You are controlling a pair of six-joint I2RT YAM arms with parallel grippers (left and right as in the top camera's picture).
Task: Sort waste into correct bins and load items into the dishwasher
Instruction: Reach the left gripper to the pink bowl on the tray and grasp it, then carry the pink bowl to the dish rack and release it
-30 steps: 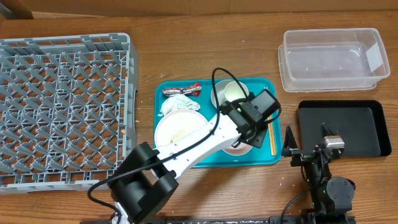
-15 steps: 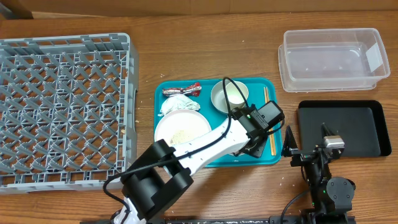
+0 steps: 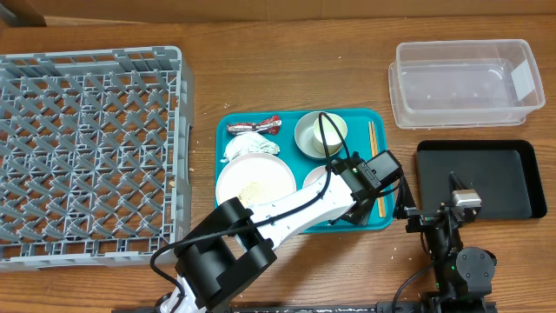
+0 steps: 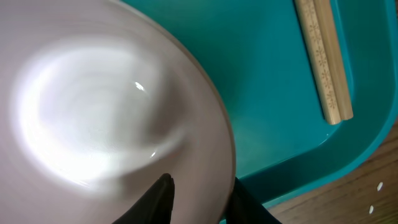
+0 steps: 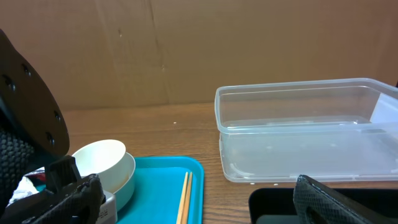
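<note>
Reading from the left: the rack [image 3: 95,148] sits on the table [image 3: 261,52], close beside the teal tray [image 3: 360,130], where wrapper [image 3: 254,127], napkin [image 3: 245,146] and the crumbed plate [image 3: 254,181] lie untouched. Beside the plate, the left end effector [image 4: 202,186] straddles the dish [image 4: 106,106] rim, one finger inside and one outside; whether it pinches yet I cannot tell. A thin rim grip on glossy, sloped ware could slip or tip the dish on lifting, knocking the cup [image 3: 323,129] or the chopsticks [image 3: 372,143] just beside. The right end effector [image 5: 196,186] hangs released, holding nothing, near the black tray [image 3: 512,187]; the tub [image 3: 460,83] sits behind
</note>
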